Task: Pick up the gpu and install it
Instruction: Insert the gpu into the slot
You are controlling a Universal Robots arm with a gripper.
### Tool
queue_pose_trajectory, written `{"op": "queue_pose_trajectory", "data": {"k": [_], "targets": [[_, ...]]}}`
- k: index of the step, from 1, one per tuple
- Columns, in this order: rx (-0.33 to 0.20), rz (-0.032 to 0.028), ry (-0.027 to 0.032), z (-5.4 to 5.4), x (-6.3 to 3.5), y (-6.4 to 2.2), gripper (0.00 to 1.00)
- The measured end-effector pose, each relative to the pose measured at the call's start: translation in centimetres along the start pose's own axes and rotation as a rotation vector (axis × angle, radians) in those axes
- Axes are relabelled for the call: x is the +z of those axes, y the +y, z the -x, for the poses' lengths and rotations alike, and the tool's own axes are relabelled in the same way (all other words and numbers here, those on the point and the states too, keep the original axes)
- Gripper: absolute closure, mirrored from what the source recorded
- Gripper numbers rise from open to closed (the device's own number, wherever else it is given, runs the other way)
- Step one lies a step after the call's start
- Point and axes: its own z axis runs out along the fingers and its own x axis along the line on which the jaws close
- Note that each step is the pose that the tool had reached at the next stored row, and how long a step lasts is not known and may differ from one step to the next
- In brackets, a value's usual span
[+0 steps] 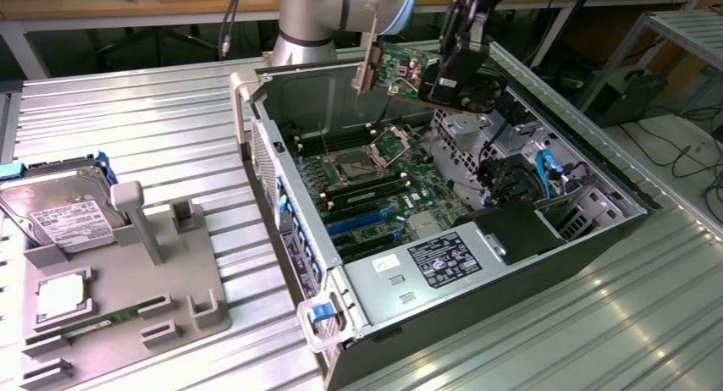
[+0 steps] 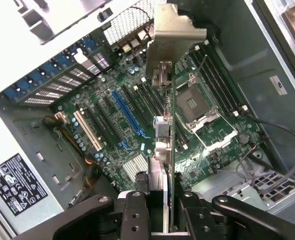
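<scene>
1. Gripper (image 2: 165, 202): clamped on the gpu (image 2: 169, 130), which stands edge-on in its grip, raised over the open computer case (image 1: 531, 298).
2. Metal bracket (image 2: 176, 30): at the card end farthest from the gripper.
3. Motherboard (image 2: 107, 125) with blue slot (image 2: 130, 115): beyond the gripper, apart from the card.
4. Handling, as judged: light, stiff, fragile. It is best held by the bare board edges, never by components or contacts.

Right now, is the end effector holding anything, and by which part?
Yes: the end effector grips the gpu by the end opposite its bracket, over the open case.
</scene>
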Motion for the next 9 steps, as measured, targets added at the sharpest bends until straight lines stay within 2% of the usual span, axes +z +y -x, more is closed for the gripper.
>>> {"op": "queue_pose_trajectory", "data": {"k": [6,9], "targets": [[-0.079,0.0007,0.0016,-0.01,0.0,0.01,0.72],[-0.14,0.0012,0.0027,-0.01,0.01,0.02,0.72]]}}
